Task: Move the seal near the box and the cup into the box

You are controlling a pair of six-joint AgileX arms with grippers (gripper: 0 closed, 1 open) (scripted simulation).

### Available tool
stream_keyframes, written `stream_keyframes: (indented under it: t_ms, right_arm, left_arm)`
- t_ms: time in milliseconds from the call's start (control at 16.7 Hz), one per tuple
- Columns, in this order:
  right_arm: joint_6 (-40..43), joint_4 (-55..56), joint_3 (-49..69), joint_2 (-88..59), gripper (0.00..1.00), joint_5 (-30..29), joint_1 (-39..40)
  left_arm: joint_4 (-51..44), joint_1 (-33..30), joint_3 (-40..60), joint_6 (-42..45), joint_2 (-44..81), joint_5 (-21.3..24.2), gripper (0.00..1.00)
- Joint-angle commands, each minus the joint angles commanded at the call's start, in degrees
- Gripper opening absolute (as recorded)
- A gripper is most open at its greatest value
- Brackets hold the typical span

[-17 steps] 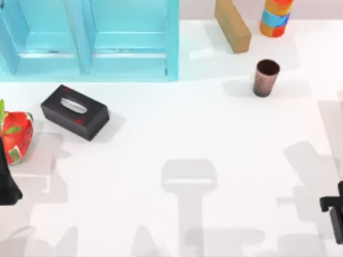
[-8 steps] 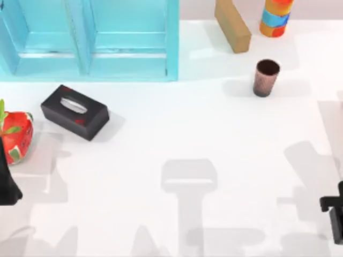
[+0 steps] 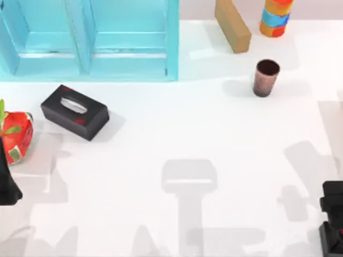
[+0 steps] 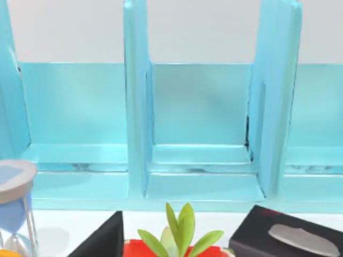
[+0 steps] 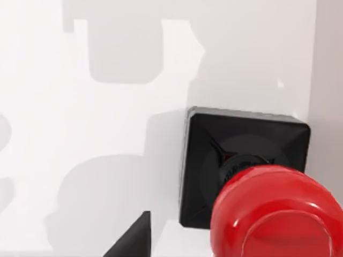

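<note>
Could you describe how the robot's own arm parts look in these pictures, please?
Little of them is visible. The left arm is a plain black, angular shape at the top view's left edge. The right arm is black and blocky at the right edge. A black wedge-shaped finger shows in the right wrist view. No cables or markings can be seen.

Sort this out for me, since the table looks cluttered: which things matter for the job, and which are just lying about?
For the job: seal, cup, box.
Lying about: tissue box, striped cylinder, tan block, red plant pot, hourglass.
</note>
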State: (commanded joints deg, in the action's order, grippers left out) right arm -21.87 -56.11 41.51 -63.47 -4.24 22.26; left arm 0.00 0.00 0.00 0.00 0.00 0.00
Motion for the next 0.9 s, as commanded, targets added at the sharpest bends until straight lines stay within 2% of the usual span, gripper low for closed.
stream_keyframes:
  t_ms: [540,900]
  right_arm:
    - [-0.01,-0.94,0.94,-0.07,1.00,0.06,0.05]
    - [-0.02,-13.91,15.16,-0.88,1.00,0.24,-0.23]
  left_arm:
    - [0.00,0.00,0.00,0.00,0.00,0.00,1.00]
    - [0.00,0.00,0.00,0.00,0.00,0.00,1.00]
